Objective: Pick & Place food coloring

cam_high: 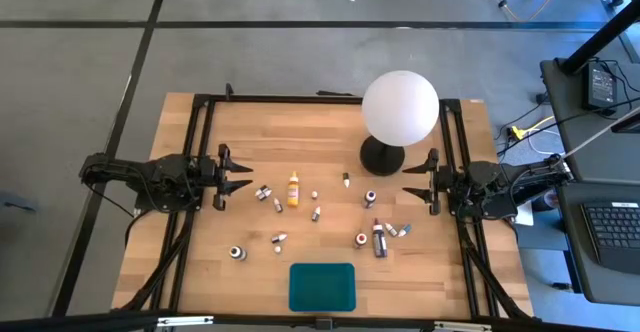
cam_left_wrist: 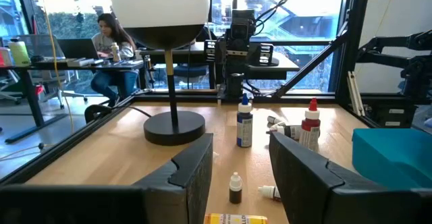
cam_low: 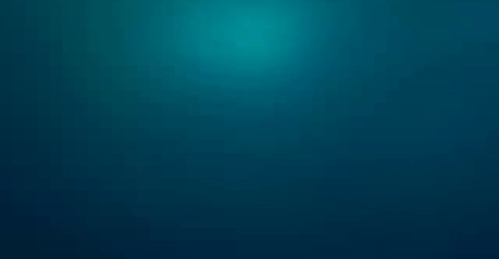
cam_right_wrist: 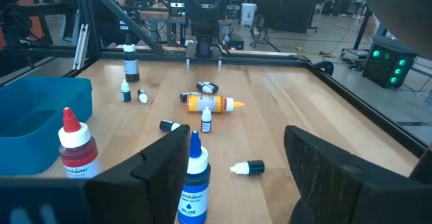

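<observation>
— Beside the lamp [cam_high: 400, 107], on the desk [cam_high: 250, 132]: any container?

— Only the teal tray [cam_high: 322, 286], at the desk edge well away from the lamp, with the scatter in between. Inside, just its own teal floor.

— And the food coloring [cam_high: 315, 215]?

— All out on the bare wood, outside the tray, spread between lamp and tray. Yellow bottle [cam_high: 293, 189] lying on its side, well apart from the lamp's base. Blue bottle [cam_high: 378, 238] and red bottle [cam_high: 360, 240] close together, the red nearer the tray, the blue nearer the lamp.

— Claws?

— Left claw [cam_high: 243, 177] well out from the lamp, past the yellow bottle, fingers apart, gripping nothing. Right claw [cam_high: 410, 184] just beside the lamp's base, spread wide, likewise holding nothing.

— Anything from the wrists that the high view misses?

— Plenty. From the right wrist: blue bottle [cam_right_wrist: 194, 183] standing upright, "BLUE" readable on the label; red bottle [cam_right_wrist: 75, 146] upright too, next to the tray wall [cam_right_wrist: 34, 116]; yellow bottle [cam_right_wrist: 212, 103] flat, nozzle sideways. From the left wrist: lamp stem and black base [cam_left_wrist: 174, 126] seen side-on, blue bottle [cam_left_wrist: 244, 126] upright near it, and a person [cam_left_wrist: 108, 42] seated in the room behind.

— Low view?

— Nothing but an even teal blur; cannot tell anything from it. From above, though, the whole layout at once, both claws included.
</observation>
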`<act>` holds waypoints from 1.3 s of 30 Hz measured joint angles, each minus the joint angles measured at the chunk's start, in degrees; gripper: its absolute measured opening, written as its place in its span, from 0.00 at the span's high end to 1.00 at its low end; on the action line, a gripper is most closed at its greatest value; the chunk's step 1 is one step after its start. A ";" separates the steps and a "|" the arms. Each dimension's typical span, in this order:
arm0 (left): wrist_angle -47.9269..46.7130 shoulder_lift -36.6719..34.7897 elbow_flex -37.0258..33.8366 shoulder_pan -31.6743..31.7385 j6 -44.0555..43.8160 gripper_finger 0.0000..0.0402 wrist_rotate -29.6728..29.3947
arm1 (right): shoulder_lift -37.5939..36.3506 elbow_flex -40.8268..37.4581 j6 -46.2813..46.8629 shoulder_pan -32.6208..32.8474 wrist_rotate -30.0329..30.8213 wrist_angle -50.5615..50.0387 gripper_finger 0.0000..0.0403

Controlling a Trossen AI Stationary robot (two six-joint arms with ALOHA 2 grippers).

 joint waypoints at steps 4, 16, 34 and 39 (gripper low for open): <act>0.00 -0.01 0.00 0.00 0.00 0.64 -0.01 | 0.00 0.01 0.00 0.00 -0.02 0.02 0.40; -0.01 0.00 0.00 -0.01 0.01 0.64 -0.01 | 0.00 0.00 0.00 0.00 -0.01 0.01 0.40; -0.01 -0.01 0.00 0.01 0.00 0.64 -0.22 | 0.00 0.00 -0.32 0.00 0.00 0.35 0.40; 0.00 -0.01 0.00 0.01 0.00 0.64 -0.11 | 0.00 -0.01 1.57 0.00 -0.02 0.48 0.40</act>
